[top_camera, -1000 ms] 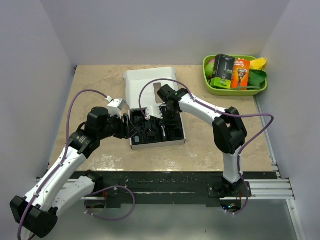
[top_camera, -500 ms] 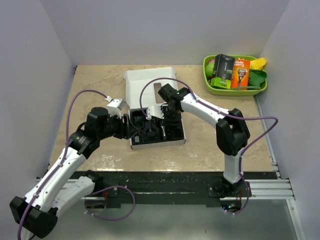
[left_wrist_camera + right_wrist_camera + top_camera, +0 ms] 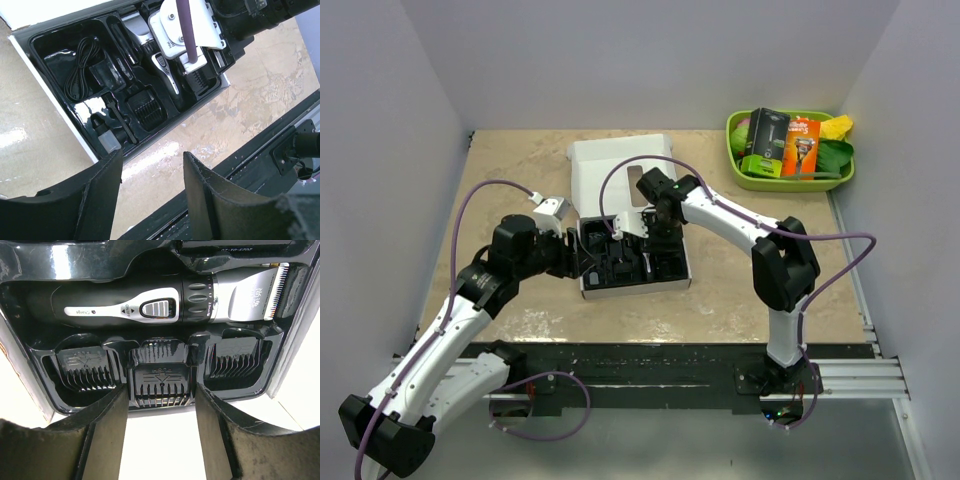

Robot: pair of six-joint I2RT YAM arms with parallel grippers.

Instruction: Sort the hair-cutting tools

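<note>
The clipper [image 3: 165, 307] is lying in the insert's [image 3: 50, 265] long slot, comb attachments [image 3: 161, 382] alongside; rigid, glossy, likely slipping unless pinched across its ribbed waist; left gripper [image 3: 152, 157] and right gripper [image 3: 161, 400] are hanging open, empty.

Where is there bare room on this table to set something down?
Bare table lies between the left wall and the white box lid, between the box and the green tray, and in the strip before the base rail. Crowded: the black insert, with the left gripper and right gripper at it.
</note>
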